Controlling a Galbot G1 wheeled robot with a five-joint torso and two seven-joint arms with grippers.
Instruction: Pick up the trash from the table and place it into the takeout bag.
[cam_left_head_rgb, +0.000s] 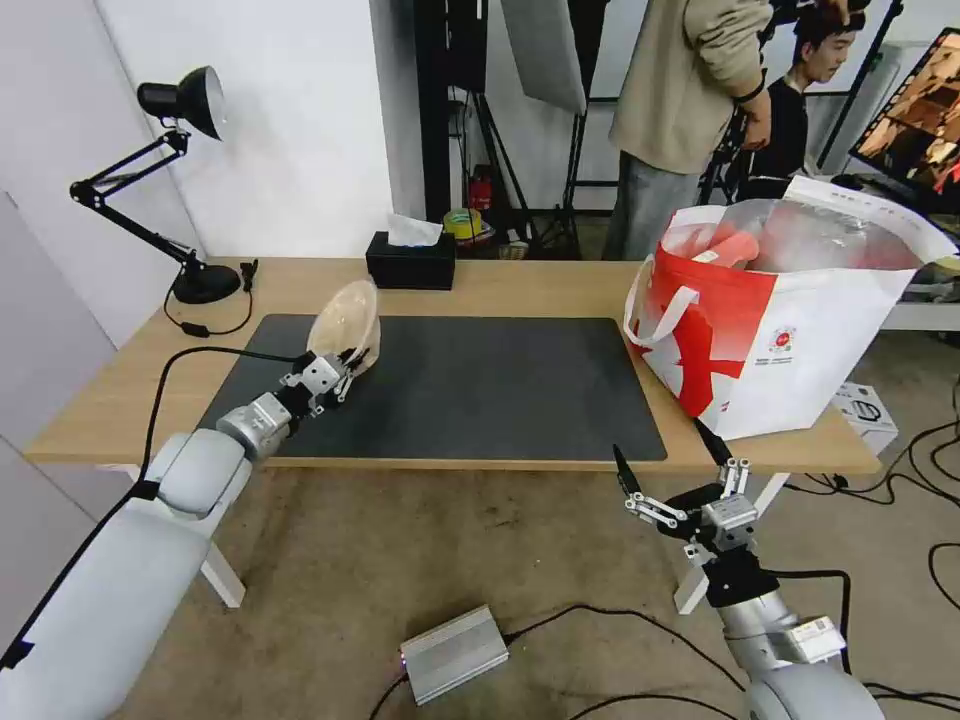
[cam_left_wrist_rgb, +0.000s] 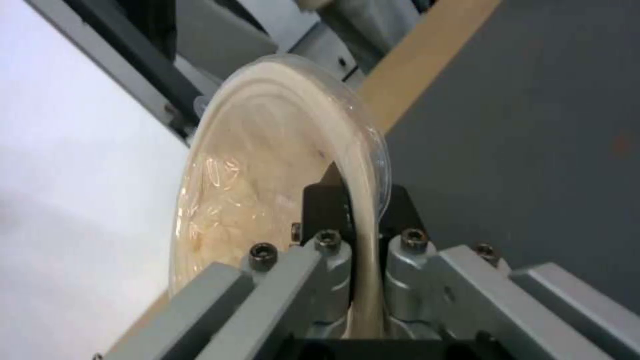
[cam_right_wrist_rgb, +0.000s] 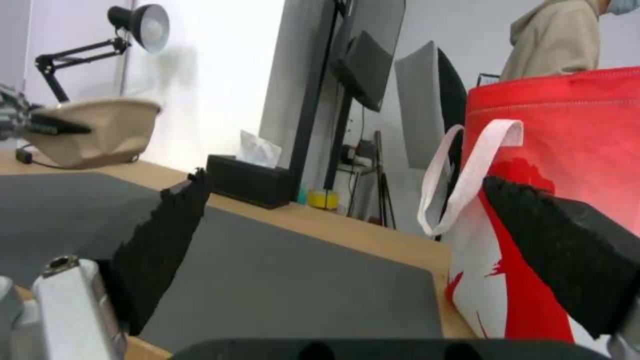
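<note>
My right gripper (cam_left_head_rgb: 668, 462) hangs nearest, below the front edge of the table (cam_left_head_rgb: 560, 290), jaws spread wide with nothing between them. Farther in, my left gripper (cam_left_head_rgb: 345, 375) is clamped on the rim of the beige pulp bowl (cam_left_head_rgb: 345, 320), holding it tilted on edge, above the left part of the dark grey mat (cam_left_head_rgb: 480, 385). The takeout bag (cam_left_head_rgb: 790, 340) stands at the table's right end, mouth open, with something red inside. At the back edge sit 1 black tissue box (cam_left_head_rgb: 410, 262) and 1 black desk lamp (cam_left_head_rgb: 175, 180).
</note>
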